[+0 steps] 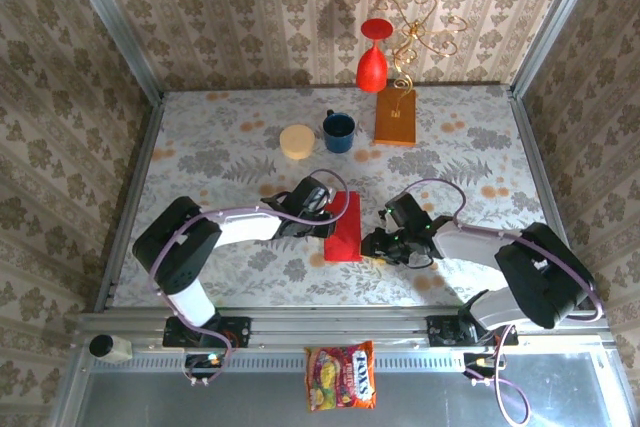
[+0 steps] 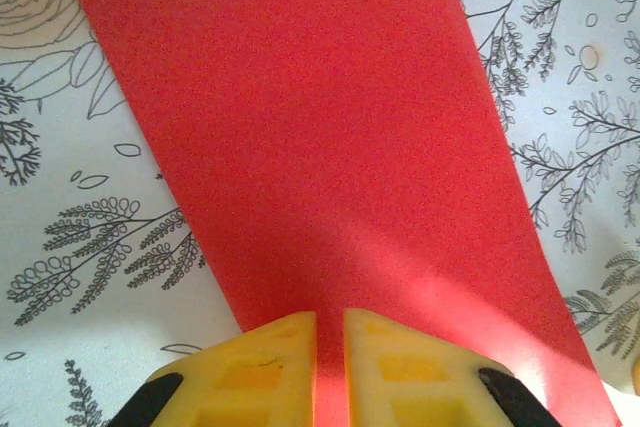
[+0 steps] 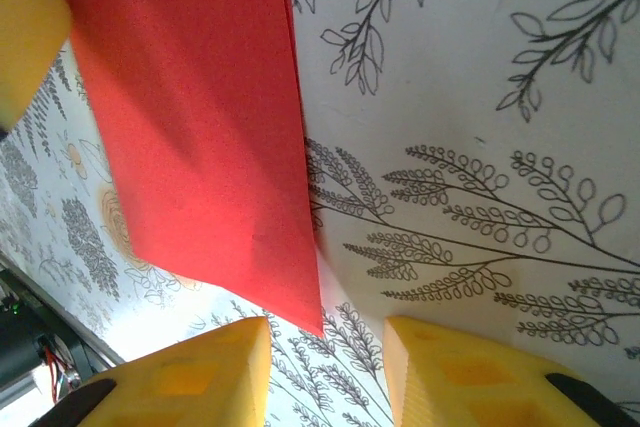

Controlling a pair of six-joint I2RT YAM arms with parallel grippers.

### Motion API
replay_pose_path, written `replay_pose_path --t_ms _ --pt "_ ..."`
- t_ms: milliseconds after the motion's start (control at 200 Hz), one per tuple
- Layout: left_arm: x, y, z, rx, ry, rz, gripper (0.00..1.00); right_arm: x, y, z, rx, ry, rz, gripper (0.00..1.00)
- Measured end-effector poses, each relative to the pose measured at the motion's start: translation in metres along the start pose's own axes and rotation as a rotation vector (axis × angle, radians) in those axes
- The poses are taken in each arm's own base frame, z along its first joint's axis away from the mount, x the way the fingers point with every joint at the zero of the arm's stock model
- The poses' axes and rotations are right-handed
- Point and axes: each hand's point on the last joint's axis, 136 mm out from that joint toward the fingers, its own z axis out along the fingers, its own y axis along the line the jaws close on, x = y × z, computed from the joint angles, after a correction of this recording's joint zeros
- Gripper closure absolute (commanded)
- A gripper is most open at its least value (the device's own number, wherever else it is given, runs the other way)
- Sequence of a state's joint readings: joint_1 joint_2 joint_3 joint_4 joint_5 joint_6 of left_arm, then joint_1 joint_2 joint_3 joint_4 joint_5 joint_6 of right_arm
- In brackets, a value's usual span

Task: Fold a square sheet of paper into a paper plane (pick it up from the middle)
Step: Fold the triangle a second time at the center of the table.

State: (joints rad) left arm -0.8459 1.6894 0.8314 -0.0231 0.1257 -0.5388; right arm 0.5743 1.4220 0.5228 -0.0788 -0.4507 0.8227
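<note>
The square sheet of paper (image 1: 345,225) lies on the table as a narrow bright red rectangle, folded in half. My left gripper (image 1: 323,215) sits at its left long edge. In the left wrist view the paper (image 2: 300,127) spreads flat ahead of the left gripper (image 2: 330,319). Its yellow fingers (image 2: 270,357) are down on it, shut to a thin slit. My right gripper (image 1: 376,242) stands just right of the sheet, open. In the right wrist view the right gripper (image 3: 328,332) holds nothing, and the paper's near corner (image 3: 250,237) reaches into the gap between the two fingertips.
At the back of the table stand a cream round block (image 1: 297,141), a blue mug (image 1: 338,131), an orange-brown block (image 1: 396,115), a red vase (image 1: 373,55) and a gold wire ornament (image 1: 425,32). A candy bag (image 1: 342,375) lies on the front rail.
</note>
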Motion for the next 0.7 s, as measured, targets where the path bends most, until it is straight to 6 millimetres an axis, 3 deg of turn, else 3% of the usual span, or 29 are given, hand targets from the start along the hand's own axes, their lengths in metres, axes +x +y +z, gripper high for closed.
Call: replay_pose_path --t_ms 285,515,640,700 --pt "0.002 0.002 0.004 -0.005 0.001 0.0 0.85 -0.001 0.011 0.007 -0.029 0.012 -0.009 0.76" --pt "0.003 0.003 0.004 -0.004 -0.001 0.0 0.86 -0.001 0.014 0.007 -0.043 0.013 -0.01 0.88" --pt "0.002 0.002 0.004 -0.002 -0.004 0.0 0.85 -0.002 0.014 0.007 -0.043 0.013 -0.004 1.0" --pt "0.002 0.002 0.004 -0.001 -0.005 0.001 0.84 -0.001 0.014 0.007 -0.045 0.014 -0.005 1.0"
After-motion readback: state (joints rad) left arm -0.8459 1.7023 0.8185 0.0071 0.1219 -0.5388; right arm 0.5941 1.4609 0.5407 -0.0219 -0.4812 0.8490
